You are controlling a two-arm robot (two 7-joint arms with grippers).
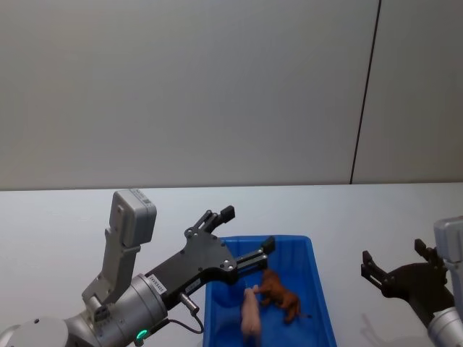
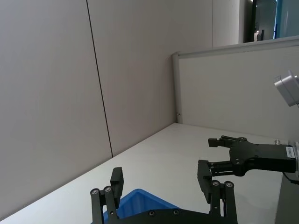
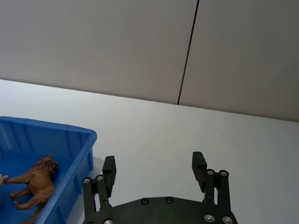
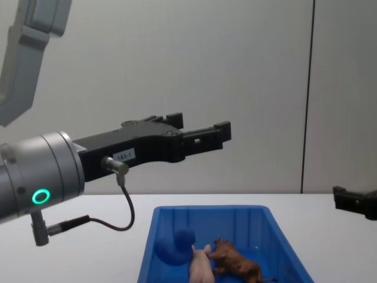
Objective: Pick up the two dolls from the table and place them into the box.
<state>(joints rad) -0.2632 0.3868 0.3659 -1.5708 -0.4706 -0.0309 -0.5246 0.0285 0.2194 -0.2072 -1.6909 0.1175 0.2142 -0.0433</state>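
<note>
The blue box (image 1: 293, 240) stands on the white table before me. Inside it lie a pale pink pig (image 1: 250, 316) and a brown lion (image 1: 281, 294) side by side. The chest view shows the box (image 4: 206, 209) holding the pig (image 4: 200, 269), the lion (image 4: 237, 263) and a blue round-headed figure (image 4: 175, 244). My left gripper (image 1: 248, 228) hovers open and empty above the box's back left corner, well above the toys (image 4: 200, 125). My right gripper (image 1: 393, 258) is open and empty over the table to the right of the box. In its wrist view (image 3: 154, 163) the lion (image 3: 35, 184) shows in the box (image 3: 70, 138).
The white table (image 1: 347, 210) runs back to a plain grey wall with a dark vertical seam (image 1: 365, 94). The left wrist view shows my left gripper (image 2: 160, 179), the box's corner (image 2: 140, 199), my right gripper (image 2: 209, 154) farther off, and a low partition (image 2: 233, 88).
</note>
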